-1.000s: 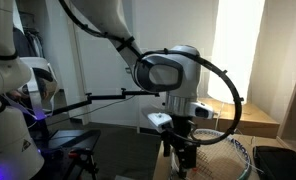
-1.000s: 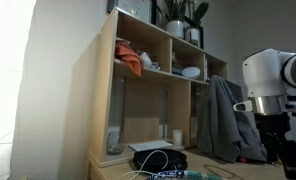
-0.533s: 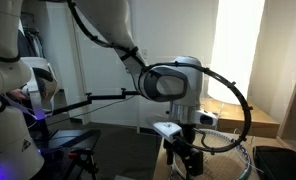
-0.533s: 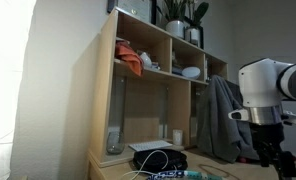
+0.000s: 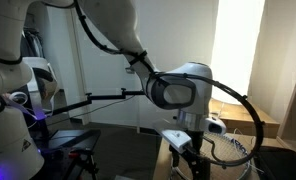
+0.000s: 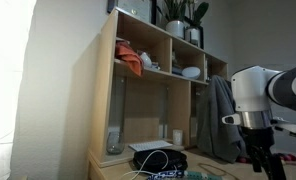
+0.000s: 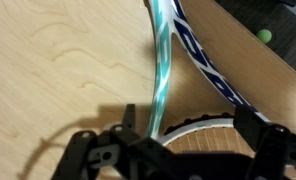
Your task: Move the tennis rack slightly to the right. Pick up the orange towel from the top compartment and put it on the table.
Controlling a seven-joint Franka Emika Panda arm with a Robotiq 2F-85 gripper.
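The tennis rack (image 7: pixel 160 60) (teal-and-white frame) lies on the table (image 7: pixel 58 60).

Tennis rack (image 7: pixel 160 70) frame: pale teal & white, w/ a dark navy stretch bearing white marks. Table (image 7: pixel 58 70): light tan, wavy wood grain. Gripper (image 7: pixel 178 155): black. Orange towel (image 6: pixel 132 64): rust-orange vs. pale-wood shelf (image 6: pixel 106 90). Garment (image 6: pixel 220 115): grey. Robot arm (image 6: pixel 253 90): white.
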